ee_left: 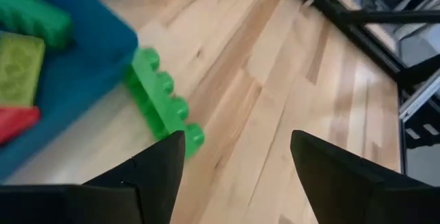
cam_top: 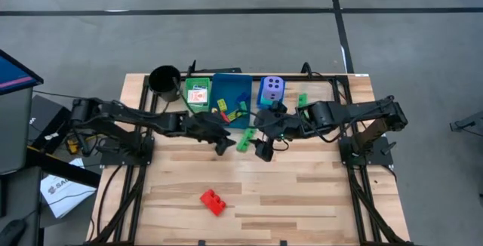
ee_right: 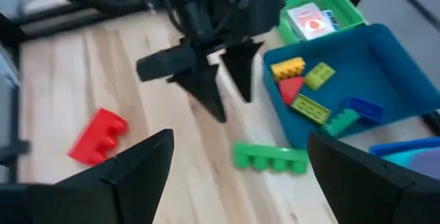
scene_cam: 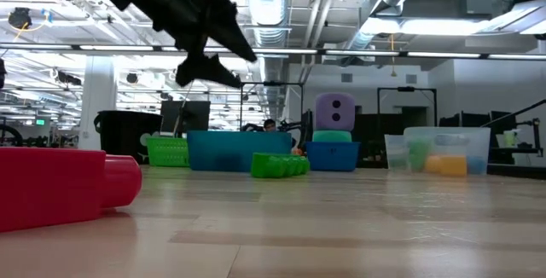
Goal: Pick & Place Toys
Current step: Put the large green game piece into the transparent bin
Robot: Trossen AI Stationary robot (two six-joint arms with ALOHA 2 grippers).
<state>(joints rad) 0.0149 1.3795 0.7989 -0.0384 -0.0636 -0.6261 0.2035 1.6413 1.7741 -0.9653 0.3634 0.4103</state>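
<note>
Green brick (cam_top: 246, 139) lies on the table beside the blue tray (cam_top: 231, 86), ungripped.

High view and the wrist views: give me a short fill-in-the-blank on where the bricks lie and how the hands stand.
1. The long green brick lies on the table just outside the ____ tray.
2. The red brick lies alone on the ____.
3. The purple dice cube shows ____ dots on top.
4. Both the left hand and the right hand are ____, holding nothing.

Missing words: blue; table; four; open
</note>
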